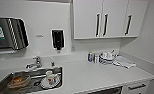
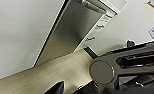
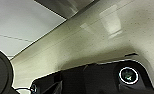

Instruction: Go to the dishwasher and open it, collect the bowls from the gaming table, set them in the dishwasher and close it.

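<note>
On the head view I'm parked at an angle to a white counter [image 1: 93,75]. A steel sink [image 1: 3,85] sits in the lower left of the frame, holding a brownish dish [image 1: 18,81] and two mugs on a plate [image 1: 51,78], with the tap [image 1: 34,63] behind it. On the wall I count one paper-towel dispenser [image 1: 8,32] at the left edge and one black soap dispenser [image 1: 57,39] near the middle. Three white upper cabinet doors [image 1: 108,18] with dark handles fill the upper right. Further back on the counter stand a small bottle [image 1: 90,57], a stack of dishes [image 1: 106,58] and a folded cloth [image 1: 124,62]. At the bottom edge, right of centre, a dark gap [image 1: 110,90] opens beneath the counter lip; I can't tell what it is.

On the left wrist view one brushed steel panel, the dishwasher [image 2: 68,35], runs diagonally from the upper right towards the lower left, with its bar handle [image 2: 93,6] at the top of the frame. I judge the left arm the nearer one to it, the handle's long axis lying level along the door's upper edge. Beige floor [image 2: 43,75] lies below. I can't tell how the left gripper's fingers stand.

On the right wrist view I see beige floor [image 3: 93,42], and a sliver of steel front in the upper middle. Here too I cannot tell the right gripper's state.
</note>
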